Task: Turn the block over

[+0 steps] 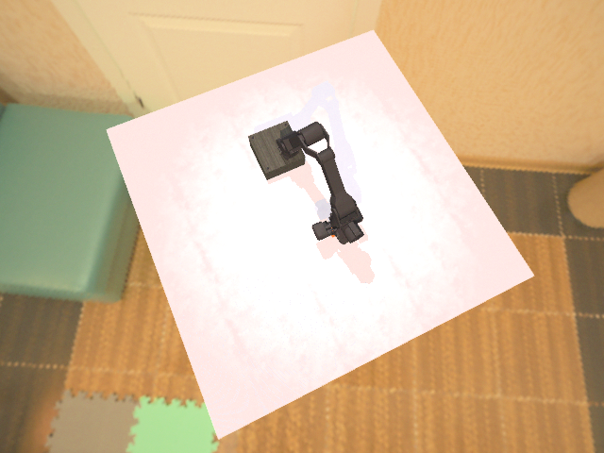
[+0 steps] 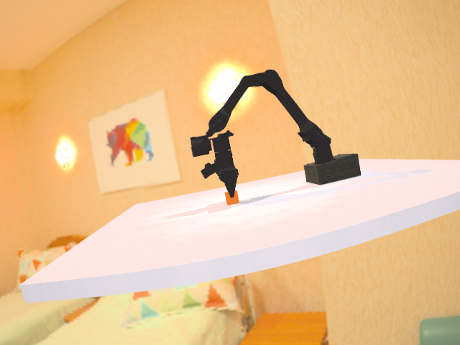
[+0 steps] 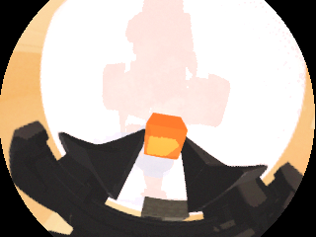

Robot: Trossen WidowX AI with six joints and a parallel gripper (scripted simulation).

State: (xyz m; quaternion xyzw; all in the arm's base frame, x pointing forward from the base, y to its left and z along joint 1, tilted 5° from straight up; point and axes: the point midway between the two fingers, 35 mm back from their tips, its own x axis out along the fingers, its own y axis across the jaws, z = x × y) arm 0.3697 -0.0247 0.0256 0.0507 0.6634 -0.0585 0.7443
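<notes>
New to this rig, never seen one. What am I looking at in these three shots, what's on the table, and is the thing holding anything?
It is one jointed black robot arm bolted to a dark base block on a pale table. At its end is a two-fingered gripper.

The top view looks down on the table from above. The exterior view looks from the side, low, at table height. The wrist view comes from a camera on the arm, looking past the two fingers.

Besides the arm's base, the only thing seen on the table is a small orange block. The gripper points straight down at it, with a finger on either side, about half closed. The block sits on the table, not lifted. Whether the fingers already press its sides cannot be told, and no marked side can be made out.
</notes>
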